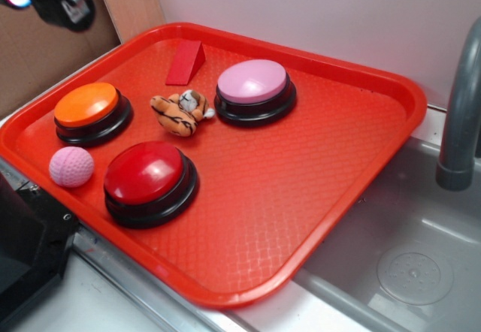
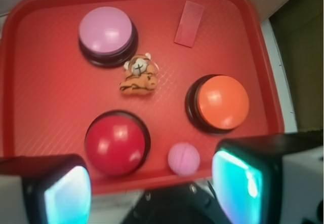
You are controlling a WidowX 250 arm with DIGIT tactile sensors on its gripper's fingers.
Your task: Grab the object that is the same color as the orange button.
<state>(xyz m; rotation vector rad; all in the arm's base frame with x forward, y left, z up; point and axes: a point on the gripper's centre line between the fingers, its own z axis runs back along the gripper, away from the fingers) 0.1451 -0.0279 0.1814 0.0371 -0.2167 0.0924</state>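
no readable text, labels, brands, numbers or signs

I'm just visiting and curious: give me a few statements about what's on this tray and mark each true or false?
1. The toy tiger lies between the orange button and the pink button. True.
2. The gripper is holding the tiger. False: its fingers are spread with nothing between them.
3. The pink ball sits on the red button. False: it rests on the tray beside it.
4. A red wedge lies near the tray's far edge. True.
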